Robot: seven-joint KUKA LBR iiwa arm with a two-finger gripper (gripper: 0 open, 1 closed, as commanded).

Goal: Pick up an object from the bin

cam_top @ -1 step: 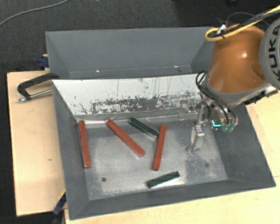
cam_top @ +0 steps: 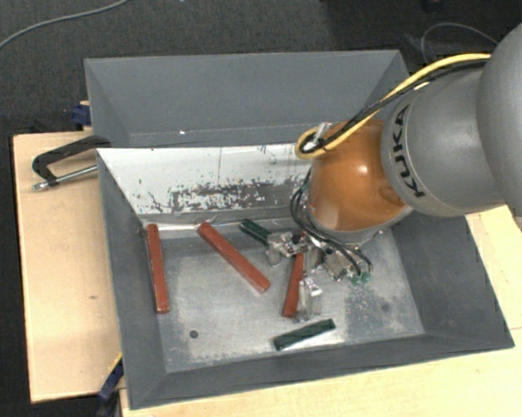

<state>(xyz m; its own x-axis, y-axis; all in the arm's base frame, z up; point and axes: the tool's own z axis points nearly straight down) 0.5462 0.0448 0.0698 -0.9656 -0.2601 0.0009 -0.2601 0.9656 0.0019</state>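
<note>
My gripper [cam_top: 305,276] hangs low in the middle of the bin, under the orange wrist cover. A reddish-brown stick [cam_top: 293,288] stands tilted right at its fingers, touching or between them; I cannot tell which. Just left of it lies a longer reddish-brown stick [cam_top: 234,255], slanting down to the right. A small dark green stick [cam_top: 253,229] lies behind the gripper near the back wall. Another dark green stick [cam_top: 304,335] lies flat below the gripper by the front wall.
A third reddish-brown stick [cam_top: 157,267] lies upright along the left wall. A small dark speck [cam_top: 194,335] sits on the floor at the front left. The arm and its orange cover hide the bin's right middle.
</note>
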